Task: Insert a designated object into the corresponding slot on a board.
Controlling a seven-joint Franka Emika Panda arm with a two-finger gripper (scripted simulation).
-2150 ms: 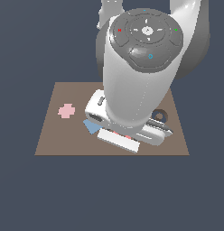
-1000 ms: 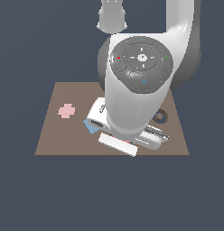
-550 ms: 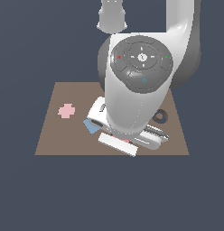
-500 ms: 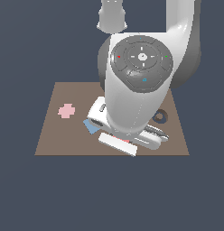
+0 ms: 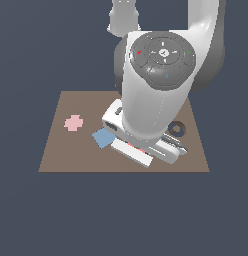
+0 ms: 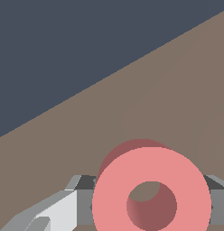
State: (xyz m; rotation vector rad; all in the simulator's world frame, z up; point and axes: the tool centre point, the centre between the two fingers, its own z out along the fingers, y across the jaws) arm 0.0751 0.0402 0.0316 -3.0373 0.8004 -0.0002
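Exterior and wrist views of a single arm over the board point(image 5: 56, 155). In the wrist view the salmon-red ring point(image 6: 152, 194) sits between the grey fingers point(image 6: 82, 198), one on either side of it, so the gripper point(image 6: 150, 205) appears clenched on the ring; actual contact at the pads is not resolvable, since the ring itself covers them. The ring is held flat, hole open to the camera, with brown board surface visible through the hole and the ring's own dark red side wall just behind its face, which suggests it hangs above the board rather than resting in any recess. In the exterior view only a thin red sliver shows beneath the white hand, near the board's near edge. The slot point(image 5: 176, 128), a dark ring-shaped recess with a brown centre island, lies just to the exterior view's right of the hand and slightly farther away; the coming move therefore turns on a short translation rightward and away, then a descent. The ring being round, no rotation matters. The arm's bulk hides most of the board's middle; the blue tile point(image 5: 102, 138) is partly covered, and the pink cross point(image 5: 73, 122) lies well apart at left.
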